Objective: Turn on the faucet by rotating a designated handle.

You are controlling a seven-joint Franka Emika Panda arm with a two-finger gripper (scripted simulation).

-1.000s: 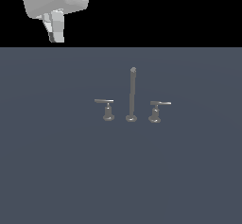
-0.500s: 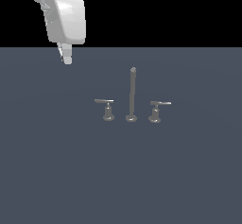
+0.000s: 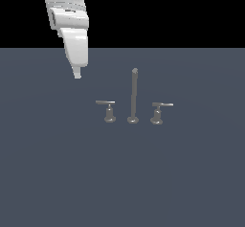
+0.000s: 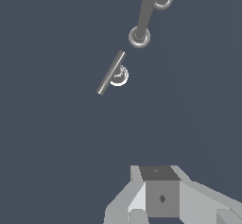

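Note:
The faucet stands as three grey metal pieces on the dark surface: a tall thin spout post (image 3: 133,96) between two short levers. The handle (image 3: 108,109) is the lever on the exterior view's left, a thin flat bar on a slim stem. The wrist view shows it as a slanted bar (image 4: 111,72) with the post's round foot (image 4: 139,37) beyond it. My gripper (image 3: 77,75) hangs pointing down, above and to the exterior view's left of the handle, well apart from it. Its fingers (image 4: 160,192) look pressed together with nothing held.
The twin lever (image 3: 158,111) with the stouter flared base sits on the post's other side; in the wrist view it (image 4: 164,1) is partly hidden behind the post. The flat dark grey surface (image 3: 122,183) spreads all around the faucet.
The arm has come down and moved toward the exterior view's right, bringing the gripper tip closer to the handle. The faucet pieces have not moved.

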